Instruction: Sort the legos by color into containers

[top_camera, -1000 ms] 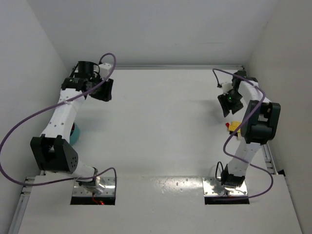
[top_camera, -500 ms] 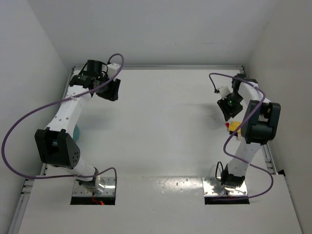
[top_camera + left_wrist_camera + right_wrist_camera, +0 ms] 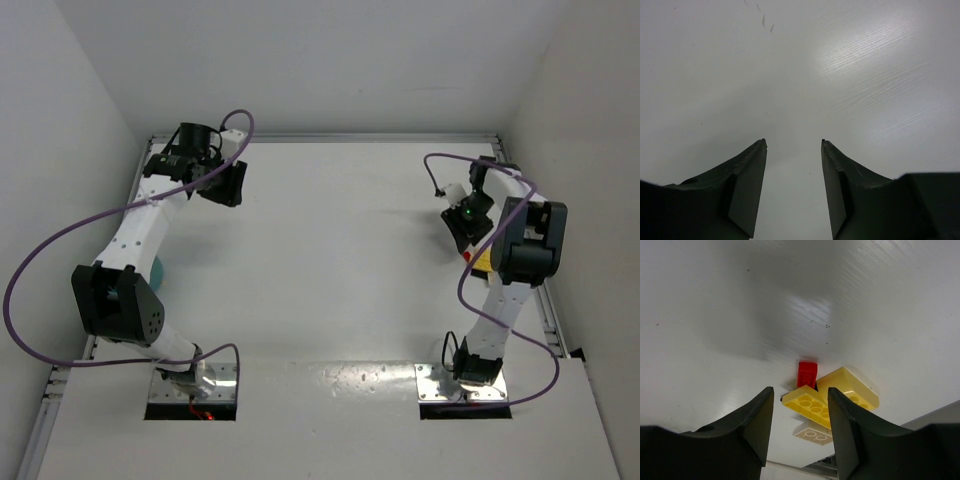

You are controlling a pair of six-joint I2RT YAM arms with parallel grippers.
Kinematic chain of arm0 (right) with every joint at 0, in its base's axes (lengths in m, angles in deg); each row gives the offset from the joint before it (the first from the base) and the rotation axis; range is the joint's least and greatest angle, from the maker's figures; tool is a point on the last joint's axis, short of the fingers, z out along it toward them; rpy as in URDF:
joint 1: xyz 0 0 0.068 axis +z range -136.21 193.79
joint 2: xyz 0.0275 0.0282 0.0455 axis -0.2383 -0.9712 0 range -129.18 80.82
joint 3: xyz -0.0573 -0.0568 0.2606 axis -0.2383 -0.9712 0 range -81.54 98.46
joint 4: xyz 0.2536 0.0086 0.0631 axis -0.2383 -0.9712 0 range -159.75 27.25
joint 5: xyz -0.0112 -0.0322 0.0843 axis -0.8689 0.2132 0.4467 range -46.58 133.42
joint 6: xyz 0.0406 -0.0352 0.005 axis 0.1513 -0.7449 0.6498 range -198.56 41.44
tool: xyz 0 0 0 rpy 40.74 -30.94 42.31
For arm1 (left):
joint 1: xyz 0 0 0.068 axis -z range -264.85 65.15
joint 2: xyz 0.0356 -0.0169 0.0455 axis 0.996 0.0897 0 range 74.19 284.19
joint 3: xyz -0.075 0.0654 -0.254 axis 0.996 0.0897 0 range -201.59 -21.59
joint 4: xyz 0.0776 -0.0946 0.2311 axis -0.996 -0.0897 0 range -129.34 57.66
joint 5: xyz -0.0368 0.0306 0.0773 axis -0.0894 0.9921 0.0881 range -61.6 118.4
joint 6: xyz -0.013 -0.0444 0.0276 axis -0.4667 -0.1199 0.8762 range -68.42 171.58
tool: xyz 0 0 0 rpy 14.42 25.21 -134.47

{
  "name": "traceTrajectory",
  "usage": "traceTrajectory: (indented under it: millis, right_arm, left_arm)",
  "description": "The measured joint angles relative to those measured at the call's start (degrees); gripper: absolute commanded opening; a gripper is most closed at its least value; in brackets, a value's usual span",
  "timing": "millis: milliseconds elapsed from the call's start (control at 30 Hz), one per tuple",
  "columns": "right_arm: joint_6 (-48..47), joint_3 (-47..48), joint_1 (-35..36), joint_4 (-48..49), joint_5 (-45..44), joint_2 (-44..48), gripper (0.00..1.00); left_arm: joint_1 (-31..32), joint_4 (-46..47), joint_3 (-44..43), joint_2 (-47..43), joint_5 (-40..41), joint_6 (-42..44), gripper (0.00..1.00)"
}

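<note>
I see my right gripper edged closer to the legos heaped by the table's right edge, jaws parted around nothing; left gripper unmoved, half-wide, empty, well apart from the teal bowl.

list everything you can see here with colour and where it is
yellow legos: two, yellow, right side of table, side by side
red lego: one, red, beside the yellow ones
pale lego: one, whitish purple, beside the yellow ones
bowl: one, teal, left edge, mostly hidden by left arm
table: one, white
cables: two, purple, one per arm
base plates: two, silver, near edge
left gripper: black, open, empty
right gripper: black, open, over a yellow lego
</note>
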Motion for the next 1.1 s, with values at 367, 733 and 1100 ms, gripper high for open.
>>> traceTrajectory:
  millis: [367, 733, 1100]
  right_arm:
    - [0.0, -0.8, 0.0, 0.5, -0.2, -0.6, 0.48]
    - [-0.3, -0.8, 0.0, 0.7, -0.9, -3.9, 0.42]
    - [-1.5, -2.7, 0.0, 0.9, -1.7, -3.9, 0.16]
  left_arm:
    - [0.0, 0.0, 0.0, 0.0, 1.0, -0.2, 0.53]
    - [0.4, 0.0, 0.0, 0.9, 2.0, -0.2, 0.53]
    - [0.4, 0.0, 0.0, 0.9, 2.3, -0.2, 0.53]
